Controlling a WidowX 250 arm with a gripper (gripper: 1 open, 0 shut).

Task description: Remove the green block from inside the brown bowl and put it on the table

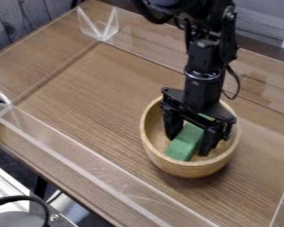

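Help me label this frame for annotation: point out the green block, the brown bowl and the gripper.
green block (187, 142): camera view, its visible lower end.
brown bowl (160, 152): camera view, front-left rim.
gripper (193, 135): camera view, midway between its open fingertips, inside the bowl.

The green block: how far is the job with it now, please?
Done: nothing is moved yet; the green block lies inside the brown bowl. In hand: the gripper, jaws open, is down in the bowl with one finger on each side of the block, not closed on it. Left: close on the block, lift it out and set it on the table.
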